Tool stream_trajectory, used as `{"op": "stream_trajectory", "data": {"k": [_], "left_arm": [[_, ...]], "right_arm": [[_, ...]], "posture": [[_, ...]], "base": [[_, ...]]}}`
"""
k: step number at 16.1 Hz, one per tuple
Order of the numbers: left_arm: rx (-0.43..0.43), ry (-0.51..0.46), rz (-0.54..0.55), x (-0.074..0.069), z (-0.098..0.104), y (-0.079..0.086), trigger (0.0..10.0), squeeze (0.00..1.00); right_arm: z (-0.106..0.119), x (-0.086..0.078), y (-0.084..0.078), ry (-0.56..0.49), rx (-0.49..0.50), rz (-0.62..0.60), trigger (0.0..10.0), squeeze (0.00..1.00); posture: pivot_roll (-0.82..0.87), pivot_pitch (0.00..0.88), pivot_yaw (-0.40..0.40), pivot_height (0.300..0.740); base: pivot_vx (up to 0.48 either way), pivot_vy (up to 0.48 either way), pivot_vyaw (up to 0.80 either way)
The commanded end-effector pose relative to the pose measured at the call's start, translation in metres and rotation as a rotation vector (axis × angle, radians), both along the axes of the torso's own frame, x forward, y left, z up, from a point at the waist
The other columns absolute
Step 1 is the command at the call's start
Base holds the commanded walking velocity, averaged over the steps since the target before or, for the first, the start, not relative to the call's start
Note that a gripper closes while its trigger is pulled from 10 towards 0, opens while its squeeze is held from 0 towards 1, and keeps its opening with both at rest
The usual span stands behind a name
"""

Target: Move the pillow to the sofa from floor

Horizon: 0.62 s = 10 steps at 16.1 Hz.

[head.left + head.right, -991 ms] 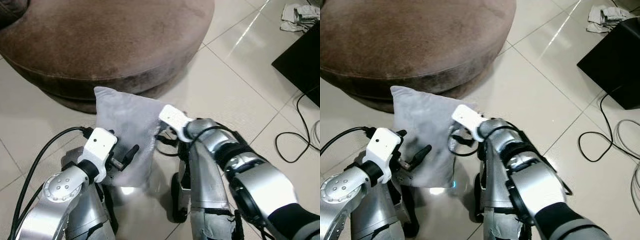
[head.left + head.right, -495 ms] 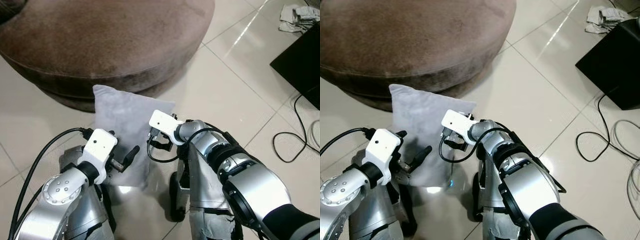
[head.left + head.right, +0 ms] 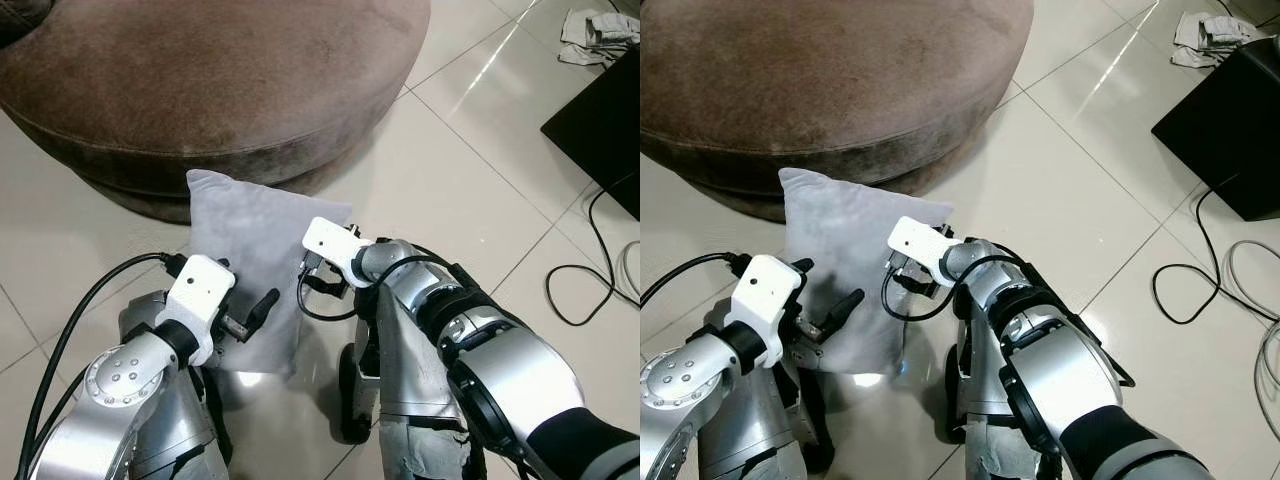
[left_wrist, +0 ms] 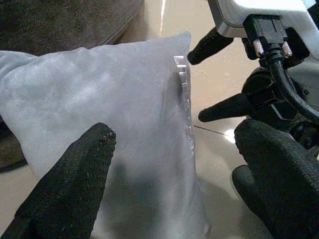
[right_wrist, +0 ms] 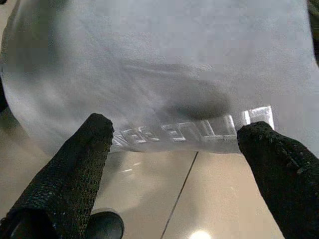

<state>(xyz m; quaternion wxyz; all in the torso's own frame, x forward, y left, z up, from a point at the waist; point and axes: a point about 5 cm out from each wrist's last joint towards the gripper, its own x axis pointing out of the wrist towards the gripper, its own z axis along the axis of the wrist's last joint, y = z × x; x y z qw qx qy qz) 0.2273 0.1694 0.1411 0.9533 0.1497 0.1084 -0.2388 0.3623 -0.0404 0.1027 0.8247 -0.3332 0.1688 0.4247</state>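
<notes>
We had the grey pillow (image 3: 245,265) on the tiled floor (image 3: 470,190), standing up on its edge, its top corner leaning against the base of the round brown sofa (image 3: 210,80); none of it was on the seat yet. Our left gripper (image 4: 172,172) sat at the pillow's lower left side with its fingers (image 4: 75,184) spread wide — one black finger lay across the fabric, the other stood clear of the edge, so nothing was pinched. Our right gripper (image 5: 177,164) came in from the pillow's right edge, its fingers (image 5: 79,164) also parted, straddling the seam with the pale printed strip (image 5: 194,129); whether the tips touched the cloth we could not tell. In the left wrist view the right gripper's fingers pointed at the pillow's far edge. Off to the right on the floor lay a black box (image 3: 1230,130), loose black cables (image 3: 1200,270) and a crumpled cloth (image 3: 1205,35) — all well apart from the pillow.
</notes>
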Motion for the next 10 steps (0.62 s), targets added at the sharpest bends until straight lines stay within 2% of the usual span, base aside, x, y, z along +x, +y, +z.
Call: {"op": "stream_trajectory", "data": {"k": [1, 4, 5, 8, 9, 10], "left_arm": [[-0.005, 0.02, -0.025, -0.005, -0.002, -0.006, 10.0, 0.0], [-0.012, 0.012, -0.024, -0.004, 0.0, -0.007, 10.0, 0.0], [-0.01, 0.012, -0.029, -0.004, 0.0, -0.008, 10.0, 0.0], [-0.009, 0.011, -0.034, -0.005, 0.0, -0.009, 10.0, 0.0], [-0.006, 0.012, -0.036, -0.005, 0.001, -0.009, 10.0, 0.0], [-0.003, 0.014, -0.037, -0.005, 0.0, -0.009, 10.0, 0.0]], "right_arm": [[-0.013, -0.005, -0.009, 0.049, -0.005, -0.029, 10.0, 1.0], [-0.01, -0.005, -0.006, 0.055, 0.049, -0.017, 10.0, 1.0], [-0.01, -0.004, -0.007, 0.03, -0.009, -0.005, 10.0, 1.0], [-0.012, -0.009, 0.004, 0.001, -0.072, 0.077, 10.0, 1.0], [-0.01, -0.01, 0.01, -0.014, -0.072, 0.099, 10.0, 0.0], [-0.009, -0.011, 0.017, -0.029, -0.067, 0.118, 10.0, 0.0]], "posture": [[0.03, 0.412, -0.183, 0.455], [0.03, 0.404, -0.183, 0.455], [0.03, 0.404, -0.183, 0.455], [0.04, 0.397, -0.185, 0.455], [0.04, 0.397, -0.185, 0.455], [0.05, 0.392, -0.185, 0.455]], "base": [[0.0, 0.0, 0.0], [0.0, 0.0, 0.0], [0.0, 0.0, 0.0], [0.0, 0.0, 0.0], [0.0, 0.0, 0.0], [0.0, 0.0, 0.0]]}}
